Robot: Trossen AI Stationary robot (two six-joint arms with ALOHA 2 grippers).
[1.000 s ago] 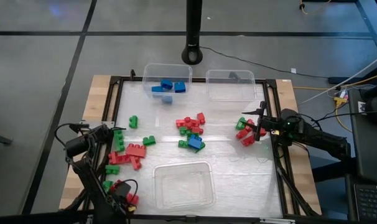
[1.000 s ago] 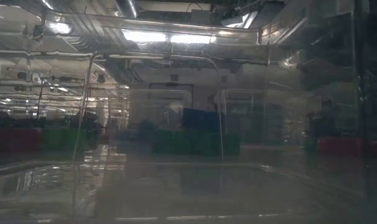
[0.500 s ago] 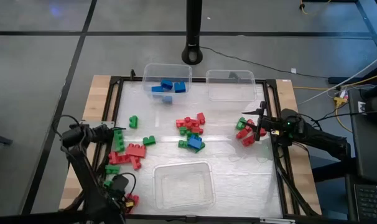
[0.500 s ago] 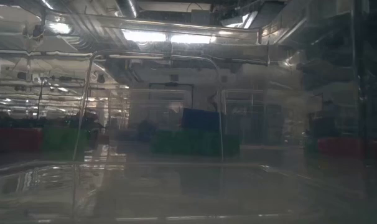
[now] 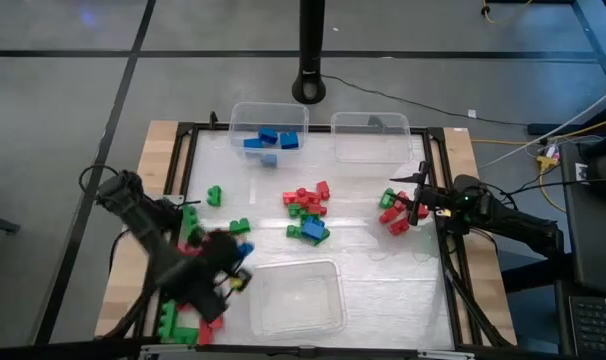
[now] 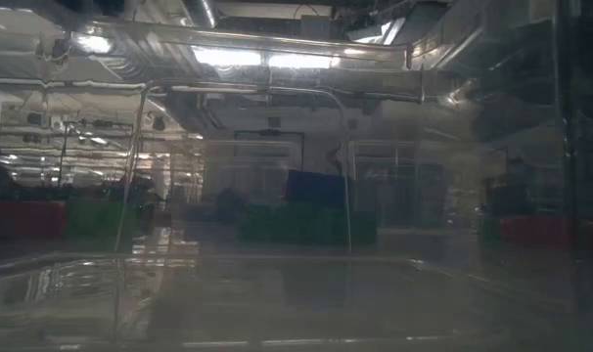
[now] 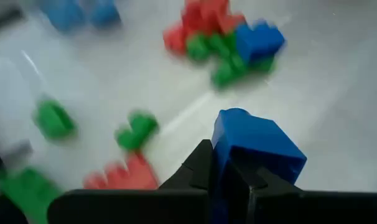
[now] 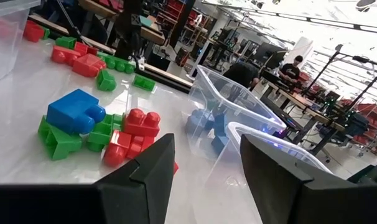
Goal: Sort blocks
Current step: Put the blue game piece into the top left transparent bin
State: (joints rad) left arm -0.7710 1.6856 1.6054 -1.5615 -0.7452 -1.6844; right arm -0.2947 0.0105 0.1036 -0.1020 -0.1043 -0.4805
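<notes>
- The left gripper (image 7: pixel 229 180) is clamping a blue block (image 7: pixel 254 146), hanging above the table's near-left area, by the near empty bin (image 5: pixel 295 296).
- The right gripper (image 8: pixel 204 168) is waiting, jaws apart, beside the right-hand red and green blocks (image 5: pixel 394 210).
- In hand: carrying blue. Next, likely reaching the far bin with blue blocks (image 5: pixel 267 130) and releasing inside.
</notes>
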